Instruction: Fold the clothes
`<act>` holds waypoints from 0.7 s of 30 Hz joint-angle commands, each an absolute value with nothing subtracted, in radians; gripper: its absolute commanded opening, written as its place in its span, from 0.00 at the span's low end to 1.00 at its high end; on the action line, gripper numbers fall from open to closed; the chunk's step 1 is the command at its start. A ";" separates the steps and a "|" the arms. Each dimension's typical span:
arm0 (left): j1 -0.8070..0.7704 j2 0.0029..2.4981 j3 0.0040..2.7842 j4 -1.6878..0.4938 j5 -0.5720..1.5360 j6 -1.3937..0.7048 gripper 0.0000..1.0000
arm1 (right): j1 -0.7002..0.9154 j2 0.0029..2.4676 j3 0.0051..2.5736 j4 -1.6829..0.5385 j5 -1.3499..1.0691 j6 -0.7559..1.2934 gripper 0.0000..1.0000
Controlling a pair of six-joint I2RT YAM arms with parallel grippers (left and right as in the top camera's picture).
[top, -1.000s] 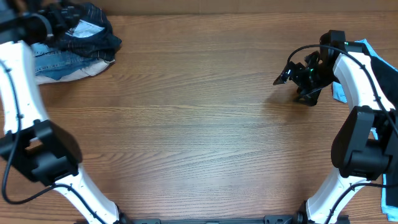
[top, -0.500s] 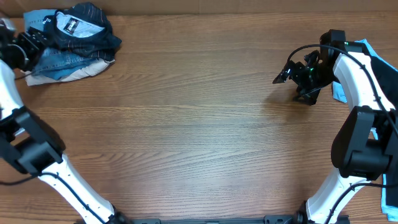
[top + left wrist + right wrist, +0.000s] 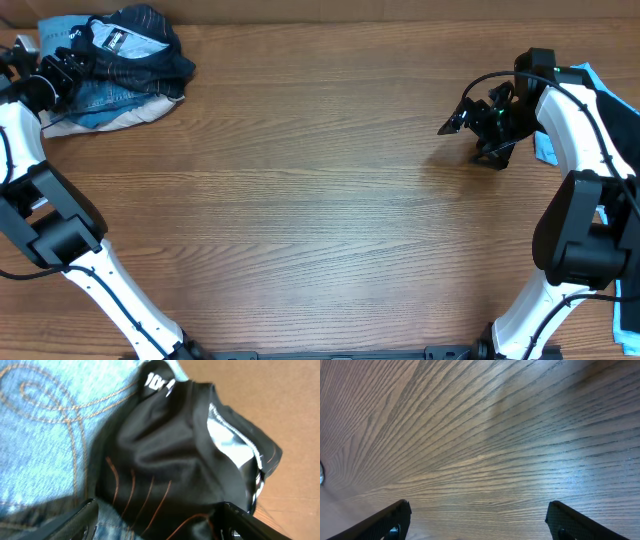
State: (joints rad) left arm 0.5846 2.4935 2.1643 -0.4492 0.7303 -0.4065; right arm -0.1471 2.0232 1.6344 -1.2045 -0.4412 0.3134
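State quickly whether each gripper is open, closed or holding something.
Left gripper: open, over the black jersey, gripping nothing.
Right gripper: open, empty, over the wooden table.

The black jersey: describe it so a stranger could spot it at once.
Look to the wooden table's far left corner. The black jersey lies there on top of blue denim. Thin curved lines and white lettering set it apart.

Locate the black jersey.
In the overhead view, the black jersey with thin contour lines lies crumpled in the far-left corner of the wooden table, atop light-blue denim, beside the left gripper.
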 commanded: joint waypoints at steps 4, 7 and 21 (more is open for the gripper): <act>0.562 2.508 2.174 -0.433 0.748 -0.419 0.73 | -0.145 2.020 1.656 -1.203 -0.450 0.310 0.91; 0.551 2.518 2.174 -0.433 0.736 -0.419 0.73 | -0.145 2.020 1.656 -1.207 -0.450 0.310 0.91; 0.543 2.558 2.174 -0.374 0.658 -0.423 0.33 | -0.145 2.020 1.656 -1.234 -0.450 0.309 0.90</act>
